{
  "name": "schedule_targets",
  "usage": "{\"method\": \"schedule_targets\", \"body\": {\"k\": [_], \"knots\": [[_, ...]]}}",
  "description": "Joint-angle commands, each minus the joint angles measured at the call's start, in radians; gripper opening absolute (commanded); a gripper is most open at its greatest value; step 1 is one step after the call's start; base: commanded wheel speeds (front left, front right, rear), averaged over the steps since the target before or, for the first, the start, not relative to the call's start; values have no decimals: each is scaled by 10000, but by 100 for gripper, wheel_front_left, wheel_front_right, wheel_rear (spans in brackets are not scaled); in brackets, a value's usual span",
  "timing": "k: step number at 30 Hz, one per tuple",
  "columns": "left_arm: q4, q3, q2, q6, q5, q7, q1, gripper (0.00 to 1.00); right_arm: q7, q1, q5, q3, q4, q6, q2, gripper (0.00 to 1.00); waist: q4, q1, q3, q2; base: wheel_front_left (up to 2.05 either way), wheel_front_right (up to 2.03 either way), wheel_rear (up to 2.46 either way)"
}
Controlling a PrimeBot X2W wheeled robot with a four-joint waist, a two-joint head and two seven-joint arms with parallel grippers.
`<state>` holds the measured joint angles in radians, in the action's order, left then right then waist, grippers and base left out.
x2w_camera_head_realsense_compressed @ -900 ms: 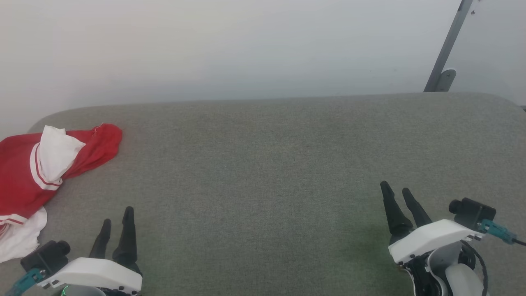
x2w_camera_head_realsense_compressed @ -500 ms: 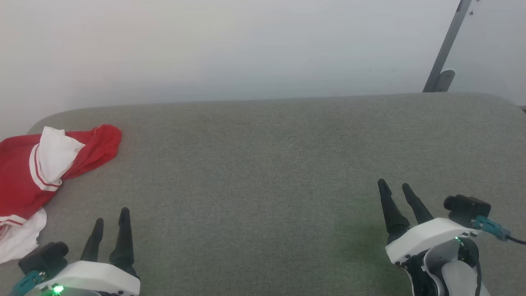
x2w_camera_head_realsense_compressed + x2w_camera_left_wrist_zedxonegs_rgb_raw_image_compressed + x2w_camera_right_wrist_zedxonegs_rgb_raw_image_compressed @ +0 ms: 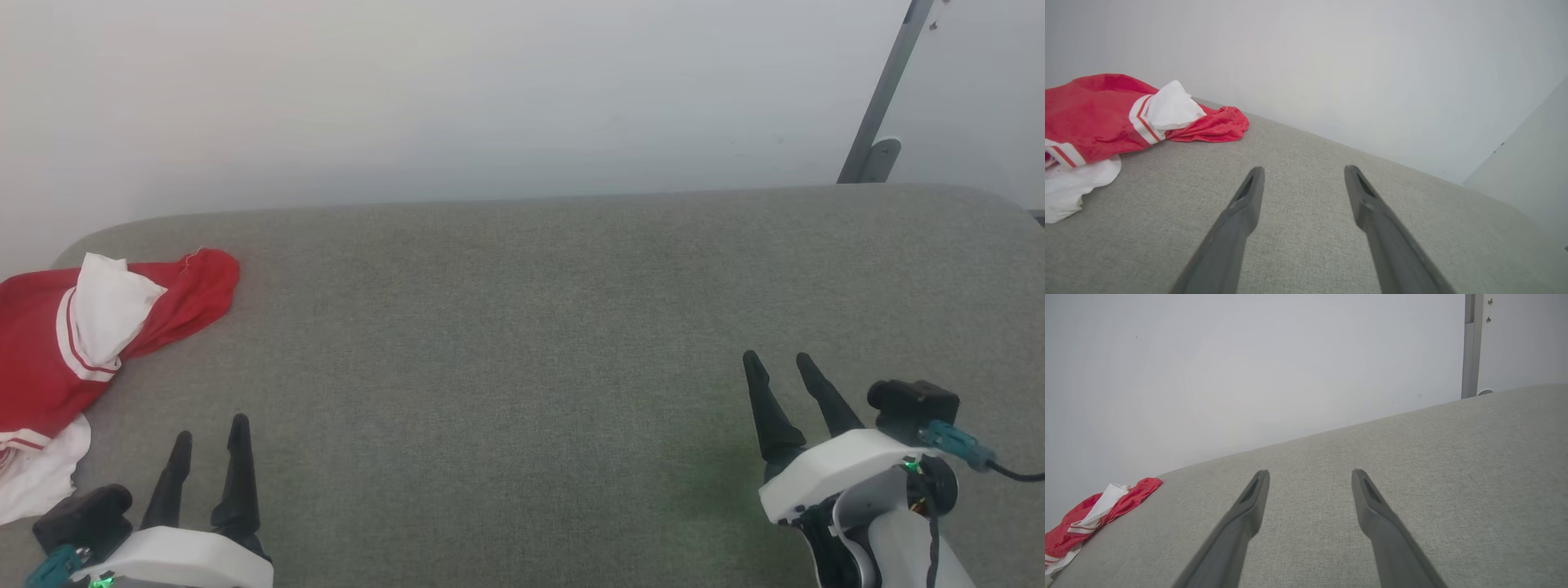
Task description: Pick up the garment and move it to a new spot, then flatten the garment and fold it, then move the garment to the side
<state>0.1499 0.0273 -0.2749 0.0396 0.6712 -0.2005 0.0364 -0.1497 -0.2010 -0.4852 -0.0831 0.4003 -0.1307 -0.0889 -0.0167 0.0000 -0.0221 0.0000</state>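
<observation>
The garment [image 3: 41,351] is a red shirt with white, striped-trim sleeves, lying crumpled at the far left of the grey padded table [image 3: 522,327], partly cut off by the head view's edge. It also lies at the upper left of the left wrist view as the garment [image 3: 1094,114], and small at the lower left of the right wrist view as the garment [image 3: 1081,526]. My left gripper [image 3: 209,426] is open near the front left, a short way right of the shirt and apart from it. My right gripper [image 3: 776,359] is open at the front right, far from it.
A pale wall runs behind the table's far edge [image 3: 522,198]. A grey metal post [image 3: 882,98] with a bracket stands at the back right corner. The table's corners are rounded.
Both grippers have shifted a little: the left one lower and leftward in the head view, the right one slightly up and left. The garment lies as before.
</observation>
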Motion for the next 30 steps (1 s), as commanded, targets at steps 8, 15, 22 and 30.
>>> {"method": "schedule_targets", "body": {"k": [8,15,22,30], "knots": [[-146,-86,-176,59,-679,-242,62,100,-230,-245,839,-17,9,0,-19,100,-26,0,2,0,0,0,0],[-163,-52,-252,86,-1127,-389,96,100,-336,-303,1349,-74,47,0,-19,100,-48,0,1,0,0,0,0],[-186,-20,-329,118,-1527,-518,118,100,-459,-337,1862,-109,79,0,-22,100,-76,0,3,0,0,0,0],[-215,40,-452,64,-1867,-655,138,100,-618,-363,2406,-28,95,0,-11,100,-92,0,-16,0,0,0,0]]}}
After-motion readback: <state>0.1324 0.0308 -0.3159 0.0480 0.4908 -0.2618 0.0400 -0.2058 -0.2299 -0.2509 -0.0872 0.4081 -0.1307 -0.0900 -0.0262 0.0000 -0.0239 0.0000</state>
